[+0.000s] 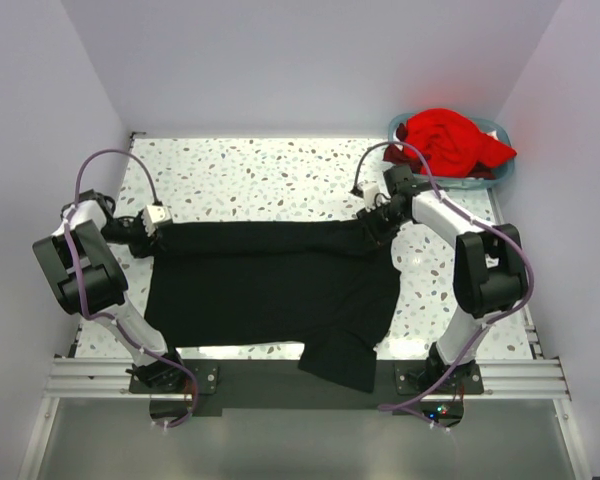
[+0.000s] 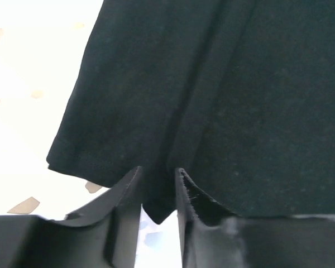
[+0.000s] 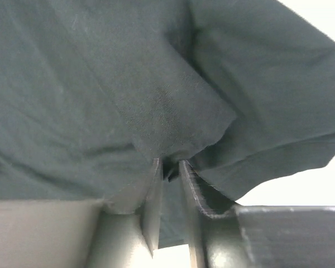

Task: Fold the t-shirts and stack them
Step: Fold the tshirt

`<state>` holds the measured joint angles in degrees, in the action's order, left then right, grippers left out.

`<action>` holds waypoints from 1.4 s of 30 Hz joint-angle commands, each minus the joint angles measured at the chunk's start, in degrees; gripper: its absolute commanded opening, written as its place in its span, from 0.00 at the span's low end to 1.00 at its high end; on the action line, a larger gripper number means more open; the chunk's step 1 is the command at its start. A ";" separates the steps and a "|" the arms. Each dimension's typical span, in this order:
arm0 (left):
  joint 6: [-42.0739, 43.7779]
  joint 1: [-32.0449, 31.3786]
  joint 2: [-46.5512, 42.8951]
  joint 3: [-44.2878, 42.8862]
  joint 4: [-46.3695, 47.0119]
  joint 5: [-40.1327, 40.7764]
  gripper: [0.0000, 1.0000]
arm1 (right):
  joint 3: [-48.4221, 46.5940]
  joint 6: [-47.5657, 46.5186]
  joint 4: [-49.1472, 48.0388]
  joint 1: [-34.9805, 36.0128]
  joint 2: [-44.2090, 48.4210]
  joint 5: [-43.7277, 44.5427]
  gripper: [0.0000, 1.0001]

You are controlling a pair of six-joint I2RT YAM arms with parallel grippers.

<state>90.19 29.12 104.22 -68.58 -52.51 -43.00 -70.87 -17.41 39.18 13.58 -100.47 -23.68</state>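
We see a table (image 1: 280,180) with a white top speckled in grey and brown. Plain pale walls with a light lilac tone close it on three sides: a back wall (image 1: 310,60), a left wall (image 1: 30,120) and a right wall (image 1: 580,150). The light is bright and even, and in the wrist views the tabletop is washed out almost to white. Along the near edge runs a silver metal rail (image 1: 90,375), with a dull grey surface (image 1: 300,445) below it. A light blue basket (image 1: 495,178) stands in the far right corner.

Blue basket (image 1: 467,184) on speckled table (image 1: 280,170)
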 commanded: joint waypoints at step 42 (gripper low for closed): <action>-92.39 -52.32 19.26 -17.73 40.91 -4.63 0.56 | -18.95 15.04 10.66 -6.11 -17.66 -12.61 0.51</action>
<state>-0.54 -22.26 123.13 -86.37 -14.37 -45.17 -87.55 -3.77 50.57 7.38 -118.02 -32.82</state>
